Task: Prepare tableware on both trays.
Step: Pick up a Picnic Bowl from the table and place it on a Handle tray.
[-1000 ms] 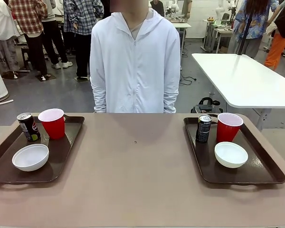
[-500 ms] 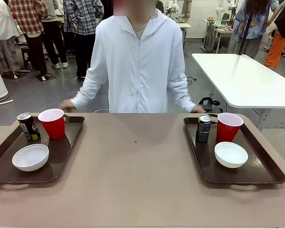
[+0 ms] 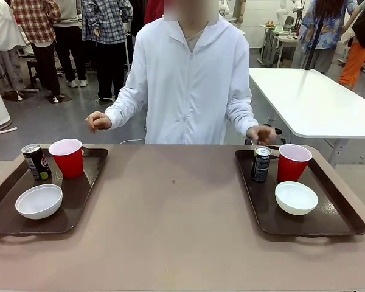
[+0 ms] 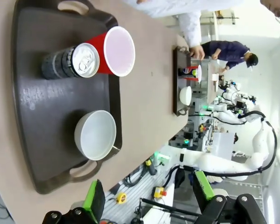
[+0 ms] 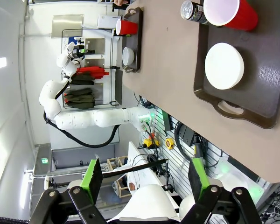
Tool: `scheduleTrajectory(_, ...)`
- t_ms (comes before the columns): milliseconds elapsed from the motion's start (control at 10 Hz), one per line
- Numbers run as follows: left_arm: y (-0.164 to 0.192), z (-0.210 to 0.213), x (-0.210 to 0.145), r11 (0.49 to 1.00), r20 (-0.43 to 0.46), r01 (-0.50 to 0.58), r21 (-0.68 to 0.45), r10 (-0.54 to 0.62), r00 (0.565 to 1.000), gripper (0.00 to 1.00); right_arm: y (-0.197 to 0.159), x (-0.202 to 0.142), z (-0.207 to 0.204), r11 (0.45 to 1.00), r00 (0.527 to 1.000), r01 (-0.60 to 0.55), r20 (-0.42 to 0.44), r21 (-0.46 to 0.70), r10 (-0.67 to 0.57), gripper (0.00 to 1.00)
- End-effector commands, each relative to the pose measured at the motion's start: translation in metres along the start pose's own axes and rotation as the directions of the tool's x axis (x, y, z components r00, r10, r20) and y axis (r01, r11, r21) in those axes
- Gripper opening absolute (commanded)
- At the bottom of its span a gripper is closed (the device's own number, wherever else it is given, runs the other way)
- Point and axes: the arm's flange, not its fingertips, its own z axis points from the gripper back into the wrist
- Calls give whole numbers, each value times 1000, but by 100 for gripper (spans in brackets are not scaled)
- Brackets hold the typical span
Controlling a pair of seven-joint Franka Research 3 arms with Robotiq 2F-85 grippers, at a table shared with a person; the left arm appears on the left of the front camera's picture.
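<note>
On the left tray (image 3: 79, 194) stand a dark can (image 3: 36, 162), a red cup (image 3: 67, 158) and a white bowl (image 3: 39, 201). The right tray (image 3: 334, 213) holds a can (image 3: 260, 164), a red cup (image 3: 293, 162) and a bowl (image 3: 296, 198). My left gripper (image 4: 148, 196) hangs open, high up, off to the side of the left tray (image 4: 42, 135) and its bowl (image 4: 95, 134). My right gripper (image 5: 144, 179) is open too, well off the right tray (image 5: 266, 88) and its bowl (image 5: 224, 66). One hand (image 3: 261, 134) of the person hovers just behind the right can; the other hand (image 3: 97, 121) is raised behind the left tray.
The brown table (image 3: 176, 231) is bare between the two trays. The person in a white hooded jacket (image 3: 188, 79) leans in at the far edge. A white table (image 3: 316, 103) stands behind on the right.
The person has leaned forward and brought both hands up from the sides, one toward each tray. All the tableware stays where it was.
</note>
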Motion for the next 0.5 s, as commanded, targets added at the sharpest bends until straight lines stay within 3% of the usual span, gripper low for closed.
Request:
scheduleTrajectory(0,0,-1,1,1000,25,3,-8,-3,1000,100,-1,-3,-4,1000,1000,-6,-1,-13,5,96)
scheduleTrajectory(400,0,-1,1,1000,25,3,-8,-3,1000,100,-1,-3,-4,1000,1000,-6,-1,-13,5,96)
